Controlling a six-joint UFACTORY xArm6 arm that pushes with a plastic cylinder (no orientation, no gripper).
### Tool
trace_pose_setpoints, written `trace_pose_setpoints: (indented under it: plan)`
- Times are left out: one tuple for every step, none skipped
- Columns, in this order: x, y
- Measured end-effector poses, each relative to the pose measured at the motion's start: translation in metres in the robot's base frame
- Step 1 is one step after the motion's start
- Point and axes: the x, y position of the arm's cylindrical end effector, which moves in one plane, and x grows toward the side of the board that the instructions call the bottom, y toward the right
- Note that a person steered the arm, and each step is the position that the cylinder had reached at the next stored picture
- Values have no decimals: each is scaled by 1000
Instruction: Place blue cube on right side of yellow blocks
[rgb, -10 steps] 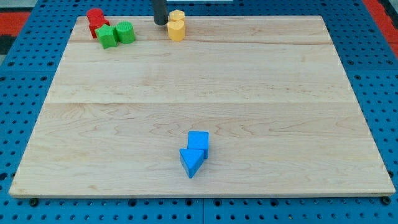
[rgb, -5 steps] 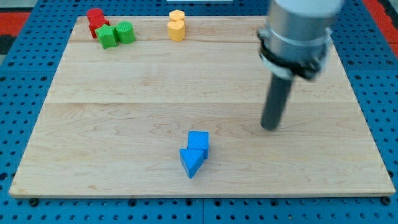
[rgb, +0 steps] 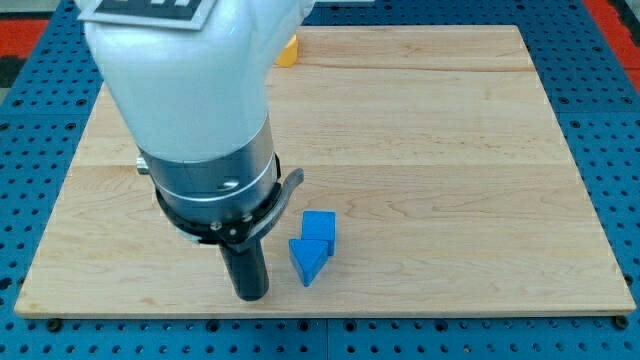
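Note:
The blue cube (rgb: 319, 227) lies on the wooden board (rgb: 450, 150) near the view's bottom centre, touching a blue triangular block (rgb: 307, 260) just below and to its left. My tip (rgb: 250, 295) rests on the board left of the blue triangular block, a short gap away, and below-left of the cube. Of the yellow blocks only an edge (rgb: 289, 50) shows at the view's top, the rest hidden behind my arm.
My arm's white and dark body (rgb: 200, 120) covers the board's upper left, hiding whatever lies there. Blue pegboard (rgb: 610, 120) surrounds the board.
My tip swept from the board's right-centre to the bottom, left of the blue blocks. My arm now hides the red, green and most of the yellow blocks. The blue blocks have not moved.

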Motion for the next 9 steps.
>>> trace_pose_setpoints:
  plan:
    - [9,3]
    - [21,5]
    - [21,15]
    - [19,46]
    - [3,82]
    - [-21,87]
    - [-27,84]
    - [-29,59]
    - [-50,60]
